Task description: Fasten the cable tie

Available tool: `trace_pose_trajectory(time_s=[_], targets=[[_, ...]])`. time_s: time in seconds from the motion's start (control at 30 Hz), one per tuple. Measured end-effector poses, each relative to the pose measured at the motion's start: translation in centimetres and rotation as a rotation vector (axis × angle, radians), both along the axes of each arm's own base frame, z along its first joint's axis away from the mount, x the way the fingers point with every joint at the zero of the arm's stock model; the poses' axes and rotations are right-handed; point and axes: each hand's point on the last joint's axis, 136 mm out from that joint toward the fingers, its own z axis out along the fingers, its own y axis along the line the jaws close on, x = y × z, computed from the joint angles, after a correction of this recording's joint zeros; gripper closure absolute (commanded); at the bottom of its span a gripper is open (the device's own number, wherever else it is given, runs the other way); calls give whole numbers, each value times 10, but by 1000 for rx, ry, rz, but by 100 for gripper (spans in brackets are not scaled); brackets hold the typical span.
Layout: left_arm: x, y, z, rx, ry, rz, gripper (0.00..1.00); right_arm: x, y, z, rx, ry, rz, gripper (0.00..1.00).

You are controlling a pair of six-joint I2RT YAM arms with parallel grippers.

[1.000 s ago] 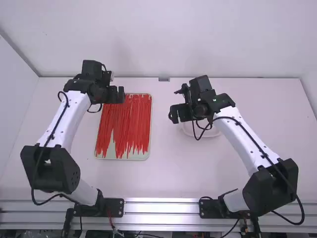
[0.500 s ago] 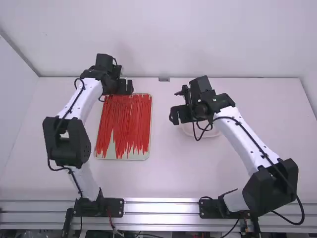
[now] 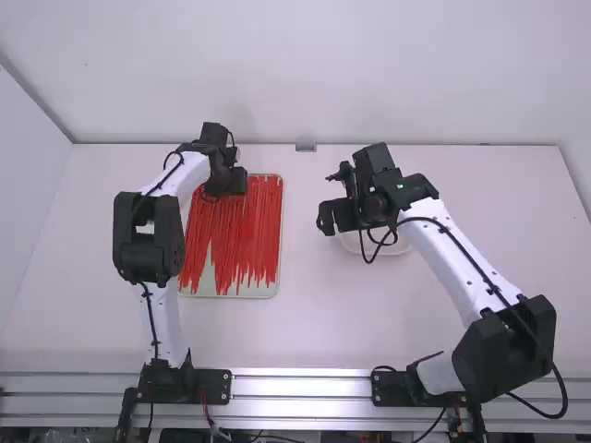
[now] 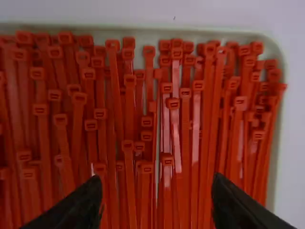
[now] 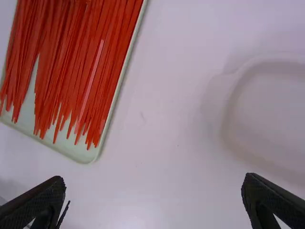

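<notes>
Many red cable ties (image 4: 128, 119) beneath spread, empty left fingers (image 4: 86, 205); right fingers (image 5: 33, 200) spread, empty.

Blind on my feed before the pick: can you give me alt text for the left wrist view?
The left gripper, fingers open and empty, hangs above a dense pile of red-orange cable ties. They lie side by side in a pale tray, with their square heads toward its round-cornered rim.

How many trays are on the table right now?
2: a pale green tray of red cable ties under the left gripper, and a white tray by the right gripper, partly hidden by it.
</notes>
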Motion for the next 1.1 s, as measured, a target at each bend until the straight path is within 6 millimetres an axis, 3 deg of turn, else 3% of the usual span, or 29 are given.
trace_pose_trajectory(time_s=[0.1, 0.23, 0.57, 1.1], targets=[[5, 0, -1, -5, -15, 10, 61, 0, 0, 0, 0, 0, 0, 1], [10, -1, 0, -8, -39, 14, 64, 0, 0, 0, 0, 0, 0, 1], [-4, 0, -24, -10, -3, 25, 77, 0, 0, 0, 0, -2, 1, 1], [-4, 0, -32, -14, -18, 33, 79, 1, 0, 0, 1, -4, 2, 1]])
